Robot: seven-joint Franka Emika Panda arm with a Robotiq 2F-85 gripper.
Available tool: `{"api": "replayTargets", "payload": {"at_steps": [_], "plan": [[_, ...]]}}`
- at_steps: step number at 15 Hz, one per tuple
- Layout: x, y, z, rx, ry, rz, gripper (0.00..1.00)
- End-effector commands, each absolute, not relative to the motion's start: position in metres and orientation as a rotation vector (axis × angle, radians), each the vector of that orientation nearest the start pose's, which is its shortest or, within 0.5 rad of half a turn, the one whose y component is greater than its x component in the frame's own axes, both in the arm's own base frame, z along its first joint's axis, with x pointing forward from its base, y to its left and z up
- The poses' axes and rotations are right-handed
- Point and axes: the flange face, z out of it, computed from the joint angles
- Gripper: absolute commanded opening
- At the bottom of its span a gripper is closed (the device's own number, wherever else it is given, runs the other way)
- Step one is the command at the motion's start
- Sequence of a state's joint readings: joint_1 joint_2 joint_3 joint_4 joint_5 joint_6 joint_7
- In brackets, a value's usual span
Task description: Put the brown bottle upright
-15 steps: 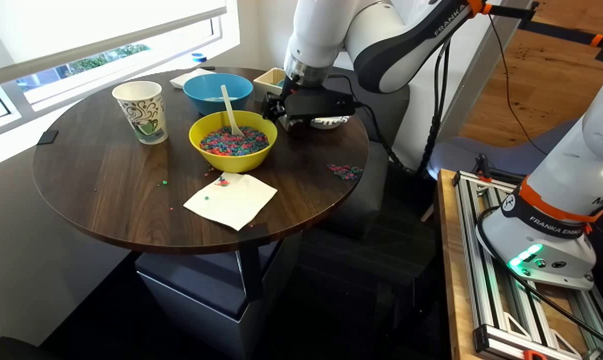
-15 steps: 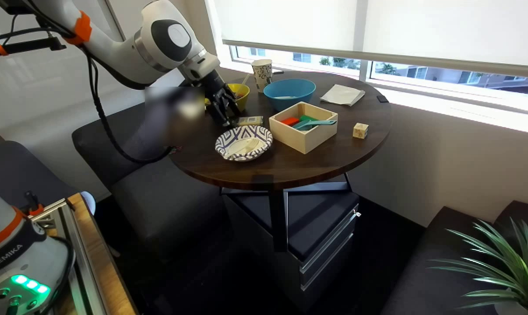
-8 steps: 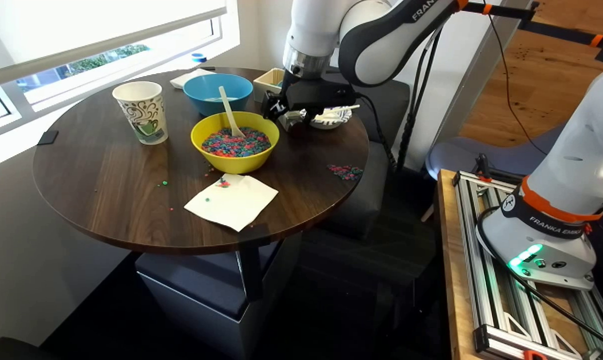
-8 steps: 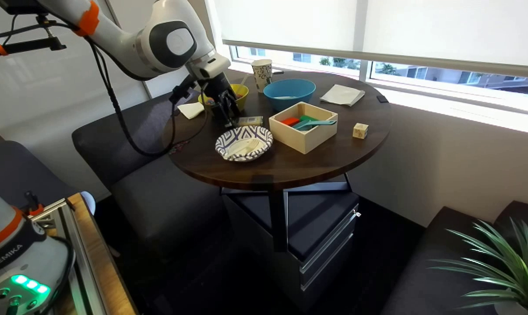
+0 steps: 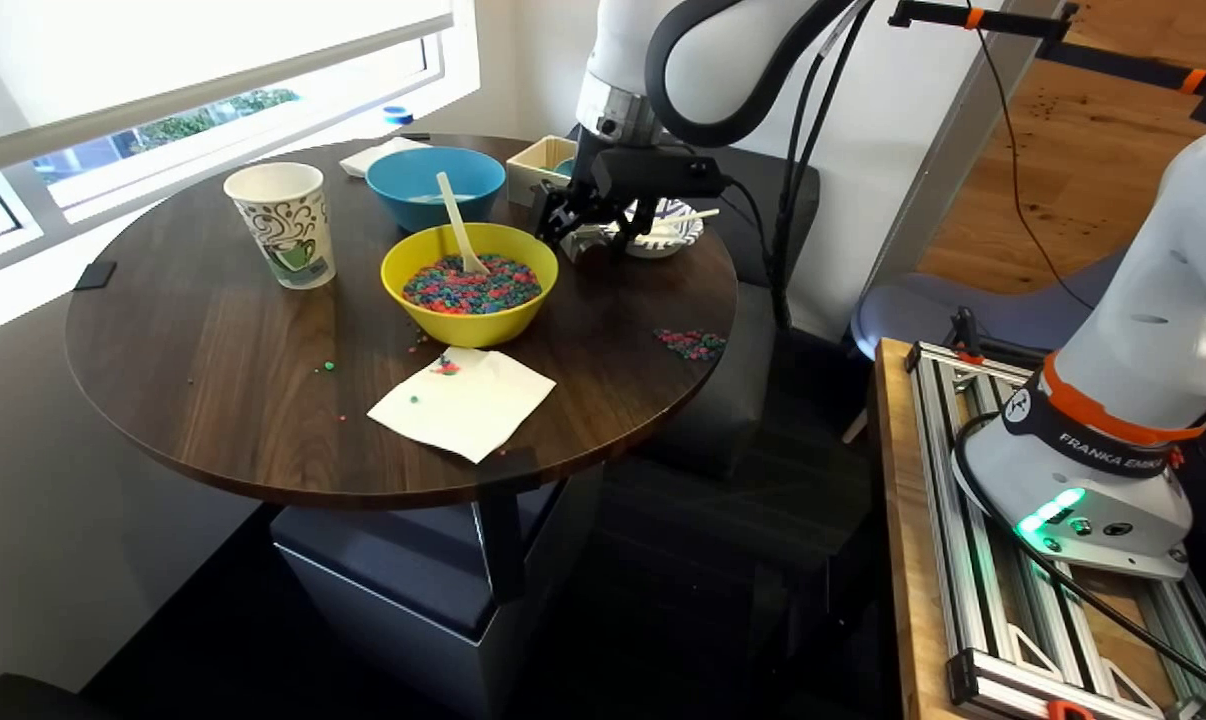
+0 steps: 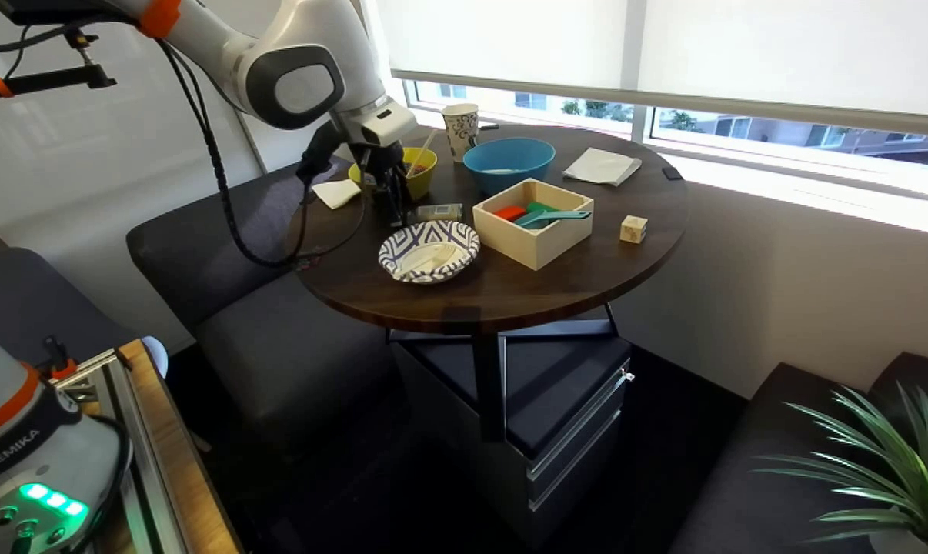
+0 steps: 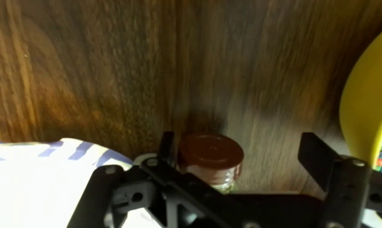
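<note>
The brown bottle (image 7: 210, 150) lies on its side on the table; the wrist view shows its brown cap and a bit of greenish body, the rest hidden behind the gripper. It also shows in both exterior views, as a small lying body (image 6: 439, 212) and between the fingers (image 5: 585, 240). My gripper (image 7: 238, 145) is open, its fingers either side of the cap. The left finger in the wrist view is close beside the cap; I cannot tell if it touches. The right finger is well apart from it. The gripper is low over the table in both exterior views (image 5: 583, 236) (image 6: 397, 215).
The yellow bowl (image 5: 470, 328) with colored bits stands close beside the gripper. The patterned whitish dish (image 6: 429, 254) lies on the opposite side. A wooden box (image 6: 537, 242), blue bowl (image 5: 436, 185), paper cup (image 5: 283, 225) and napkin (image 5: 463, 402) are also on the table.
The arm has shifted and the gripper has tilted to a more upright pose beside the bottle. The gripper stays open. The bottle, bowls and dish look unmoved.
</note>
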State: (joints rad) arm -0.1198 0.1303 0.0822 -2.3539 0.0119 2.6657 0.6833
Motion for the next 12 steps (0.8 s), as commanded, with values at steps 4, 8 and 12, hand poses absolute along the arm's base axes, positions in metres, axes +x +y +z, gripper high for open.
{"api": "replayTargets", "payload": {"at_steps": [4,8,12], "plan": [[0.498,-0.020,0.317,-2.814,1.075,-0.241,1.00],[0.495,-0.022,0.320,-2.826,1.119,-0.265,1.00],[0.497,-0.027,0.314,-2.847,1.206,-0.296,1.00]]}}
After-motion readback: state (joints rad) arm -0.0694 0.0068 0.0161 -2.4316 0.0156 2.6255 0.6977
